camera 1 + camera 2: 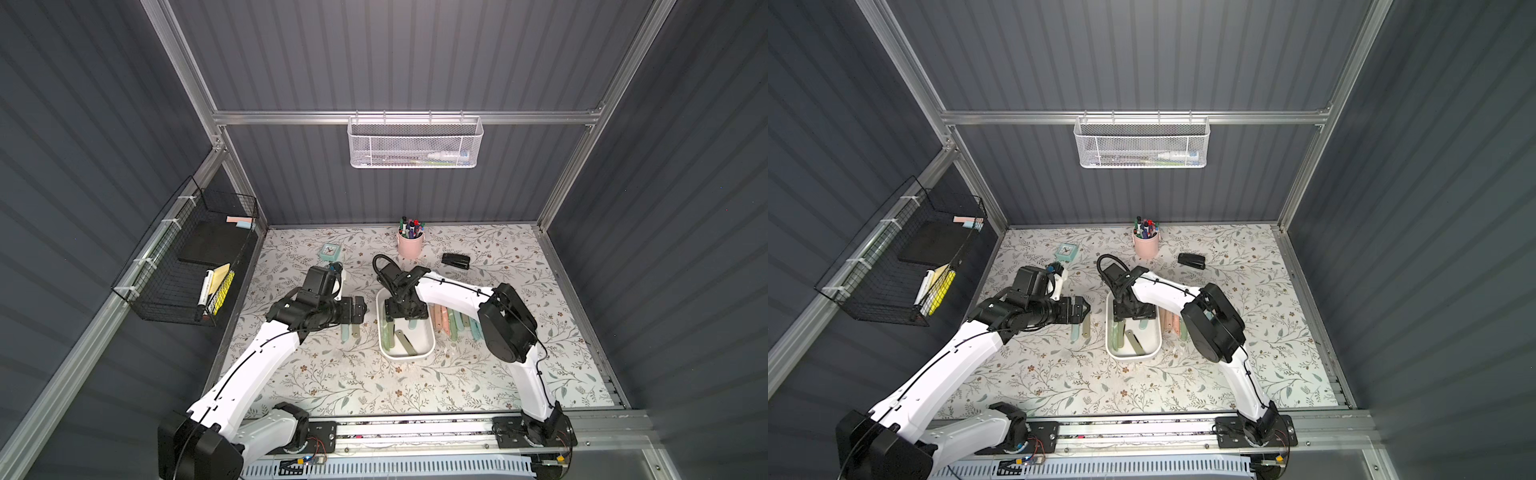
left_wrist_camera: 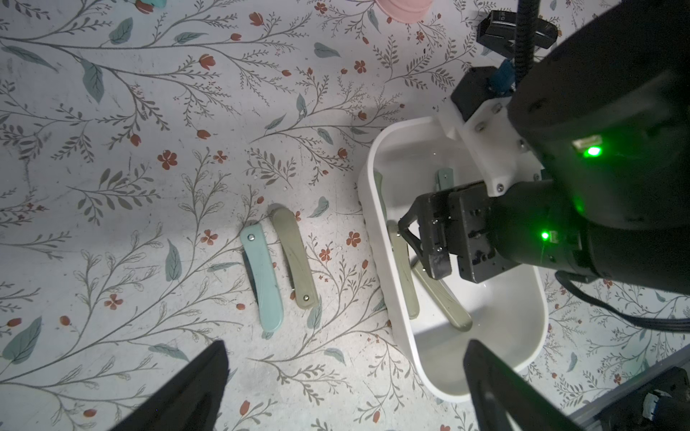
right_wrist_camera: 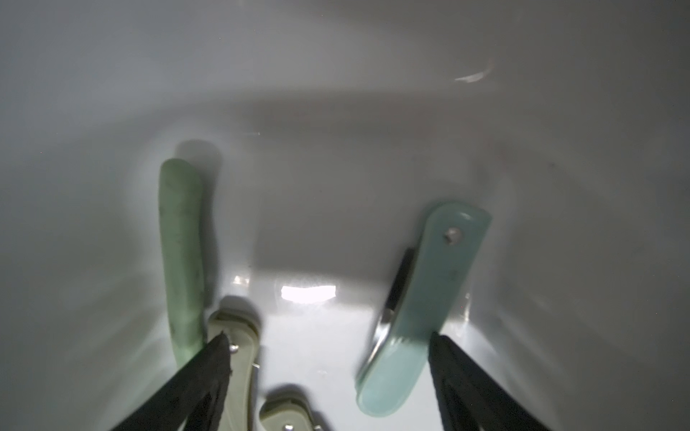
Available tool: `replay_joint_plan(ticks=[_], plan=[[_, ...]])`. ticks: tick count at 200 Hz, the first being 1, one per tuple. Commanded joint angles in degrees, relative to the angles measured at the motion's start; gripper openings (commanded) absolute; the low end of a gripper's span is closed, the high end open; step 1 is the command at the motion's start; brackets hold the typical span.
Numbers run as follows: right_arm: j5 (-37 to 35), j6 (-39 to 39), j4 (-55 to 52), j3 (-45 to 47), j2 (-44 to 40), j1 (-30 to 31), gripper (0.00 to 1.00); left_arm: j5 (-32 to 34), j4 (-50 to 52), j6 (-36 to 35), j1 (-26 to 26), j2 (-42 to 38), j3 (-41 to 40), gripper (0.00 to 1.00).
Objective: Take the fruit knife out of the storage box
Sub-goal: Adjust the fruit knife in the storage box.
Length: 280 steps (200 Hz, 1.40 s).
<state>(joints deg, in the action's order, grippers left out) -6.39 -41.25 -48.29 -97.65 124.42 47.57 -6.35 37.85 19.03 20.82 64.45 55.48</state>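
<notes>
Fruit knife (image 3: 422,309), teal, lies in box (image 2: 371,231) between spread jaws of right gripper (image 3: 336,373), beige knife (image 3: 239,358) at one finger. Closing could catch both or skid teal one into box wall. Left gripper (image 2: 345,347) hangs spread beside box.

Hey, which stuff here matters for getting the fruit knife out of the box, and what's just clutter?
For the job: storage box, folded knives inside it, right claw reaching into it.

Lying about: pink pen cup, small clock, black stapler, white mesh basket, black wire basket, loose knives beside the box.
</notes>
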Motion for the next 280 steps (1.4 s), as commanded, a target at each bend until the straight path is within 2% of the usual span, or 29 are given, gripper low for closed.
replay_joint_plan(ticks=[1,32,71,131,160,200,243,280], plan=[[-4.63,-1.72,-2.38,0.90,-2.33,0.18,0.86,0.81,0.65,0.09,-0.16,0.32,-0.17,0.99],[-5.96,-1.73,-3.38,0.63,-1.58,0.09,0.86,0.72,0.74,0.05,-0.16,0.51,-0.04,0.99],[-3.82,-2.18,-6.46,-3.02,2.69,-0.01,0.86,0.81,0.65,0.13,-0.17,0.41,-0.18,0.99],[-0.83,-0.83,-4.43,-4.43,5.58,-0.33,0.78,0.99,0.74,0.14,-0.16,0.14,-0.21,0.99],[0.41,1.99,-2.76,-4.15,5.82,-0.33,0.67,1.03,0.82,0.14,-0.16,0.31,-0.12,0.99],[-2.08,4.71,-4.87,-4.08,6.10,-0.37,0.62,1.08,0.85,0.13,-0.16,0.10,-0.13,0.99],[-0.64,5.64,-4.47,-2.50,6.04,-0.94,0.38,1.03,0.83,0.22,-0.16,0.15,-0.18,0.99],[-0.38,5.31,-4.52,-2.17,5.57,-1.19,0.31,1.16,0.91,0.22,-0.16,0.14,-0.16,0.99]])
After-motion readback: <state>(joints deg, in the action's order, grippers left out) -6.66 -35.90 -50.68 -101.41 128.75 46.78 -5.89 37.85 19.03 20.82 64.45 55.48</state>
